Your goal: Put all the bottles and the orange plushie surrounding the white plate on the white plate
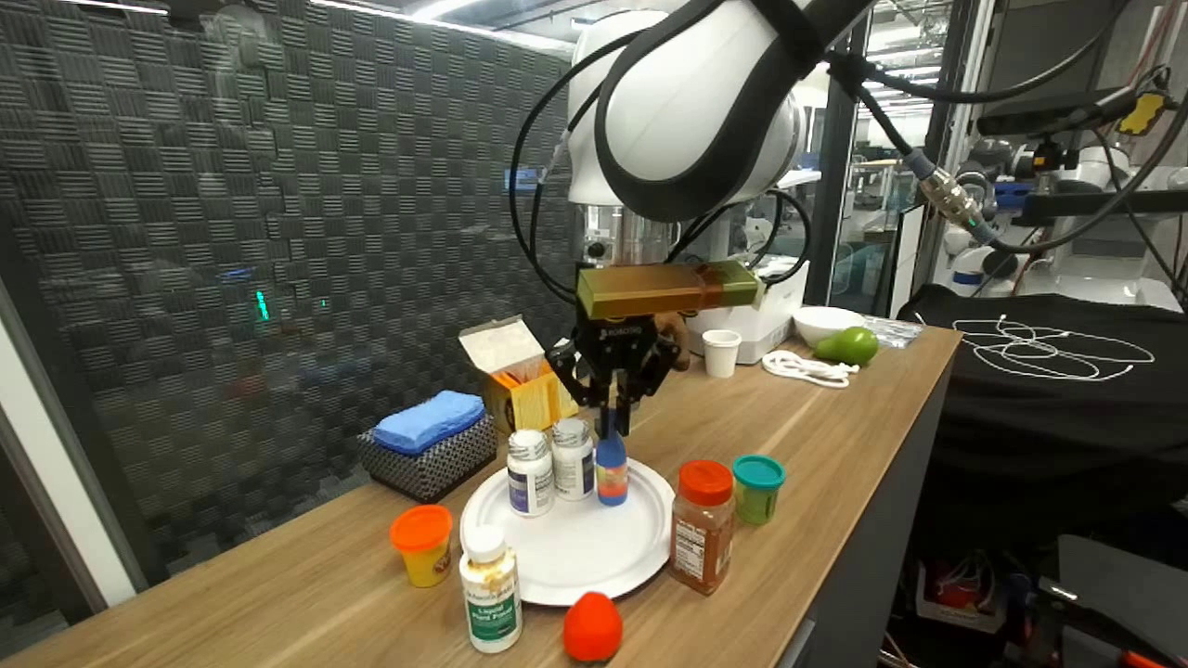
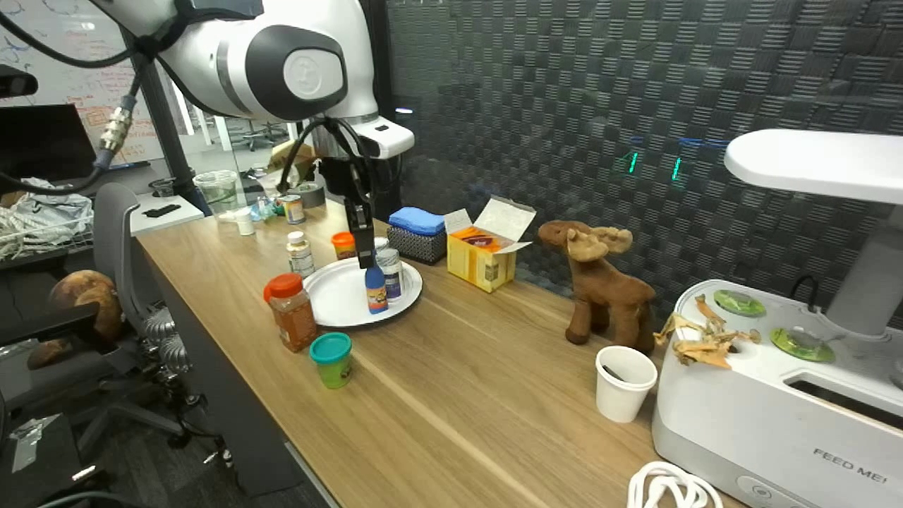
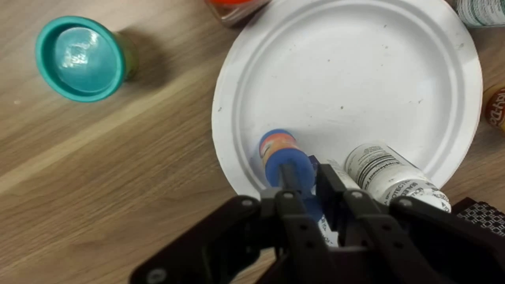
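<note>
The round white plate (image 1: 594,552) lies flat. On it a white bottle (image 1: 531,478), a second white bottle (image 1: 574,467) and the orange-labelled blue bottle (image 1: 612,478) stand upright, close together. Just outside its rim stand the green-labelled bottle (image 1: 491,596) and the red-lidded brown bottle (image 1: 703,536), and the roundish orange plushie (image 1: 593,627) lies near.

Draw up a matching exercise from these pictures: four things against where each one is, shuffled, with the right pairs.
1. Blue bottle
2. Blue cloth
3. Red-lidded bottle
4. White cup

A. Beside the toy moose
B. On top of the woven box
C. Gripped by the tool
D. Standing beside the white plate

Pairs: 1-C, 2-B, 3-D, 4-A
</note>
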Available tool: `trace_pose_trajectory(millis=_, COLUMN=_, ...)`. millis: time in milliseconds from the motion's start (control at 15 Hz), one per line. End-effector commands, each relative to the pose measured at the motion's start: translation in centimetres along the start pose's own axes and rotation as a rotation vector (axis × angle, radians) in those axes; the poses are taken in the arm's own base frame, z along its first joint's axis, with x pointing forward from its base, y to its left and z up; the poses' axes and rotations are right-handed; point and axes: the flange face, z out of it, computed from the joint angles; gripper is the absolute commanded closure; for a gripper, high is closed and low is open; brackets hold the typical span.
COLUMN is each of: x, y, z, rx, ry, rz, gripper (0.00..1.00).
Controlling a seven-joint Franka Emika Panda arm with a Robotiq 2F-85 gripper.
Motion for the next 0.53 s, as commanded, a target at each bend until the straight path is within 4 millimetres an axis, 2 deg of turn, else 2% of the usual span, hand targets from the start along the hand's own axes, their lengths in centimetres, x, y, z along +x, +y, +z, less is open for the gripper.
trace_pose_trajectory(millis=0, x=0.2, y=-0.1, z=-0.1, rx=0.000, ry=0.012, rz=0.011, gripper=0.68)
trace_pose_trajectory(millis=67, x=0.3, y=-0.1, z=-0.3, rx=0.001, ry=0.016, rz=0.010, gripper=0.54)
trace_pose_trajectory(millis=467, x=1.1, y=0.1, z=-1.5, rx=0.012, ry=0.039, rz=0.022, gripper=0.10)
